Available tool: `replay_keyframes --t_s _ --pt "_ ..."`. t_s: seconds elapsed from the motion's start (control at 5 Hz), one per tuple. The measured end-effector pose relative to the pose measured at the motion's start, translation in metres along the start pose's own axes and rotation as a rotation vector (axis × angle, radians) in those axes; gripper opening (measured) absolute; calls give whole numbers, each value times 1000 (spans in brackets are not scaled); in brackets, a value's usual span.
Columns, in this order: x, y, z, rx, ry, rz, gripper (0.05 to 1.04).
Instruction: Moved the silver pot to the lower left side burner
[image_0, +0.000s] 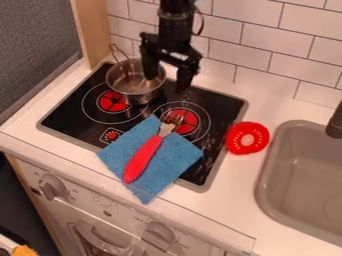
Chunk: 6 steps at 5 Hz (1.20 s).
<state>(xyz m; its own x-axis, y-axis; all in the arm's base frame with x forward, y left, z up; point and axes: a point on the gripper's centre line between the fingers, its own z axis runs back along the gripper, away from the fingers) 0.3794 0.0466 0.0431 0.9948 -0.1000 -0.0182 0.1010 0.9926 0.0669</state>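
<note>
The gripper hangs over the back of the stove, open, with its two fingers wide apart. One finger overlaps the right part of the silver pot; the other is to the right of the pot, above the black cooktop. Whether either finger touches the pot, I cannot tell. The pot stands upright toward the back left of the stove, its handle pointing to the back wall. Just in front of it is the left burner, its red centre partly visible beside the pot's base.
A blue cloth covers the stove's front middle, with a red-handled fork lying on it and its tines over the right burner. A red round object is right of the stove, before the sink. Tiled wall behind.
</note>
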Motion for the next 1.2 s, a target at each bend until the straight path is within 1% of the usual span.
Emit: replay_keyframes --t_s 0.2,0.4,0.6,0.8,1.0,1.2 --pt "5 13 -23 2 24 34 926" --pt "5 24 -33 -10 49 70 644" --pt "6 22 -33 -23 44 75 349" --pt "5 18 -32 -31 40 64 150" --pt "7 20 -17 -46 0 77 80" --pt "0 31 15 -58 -75 129 78"
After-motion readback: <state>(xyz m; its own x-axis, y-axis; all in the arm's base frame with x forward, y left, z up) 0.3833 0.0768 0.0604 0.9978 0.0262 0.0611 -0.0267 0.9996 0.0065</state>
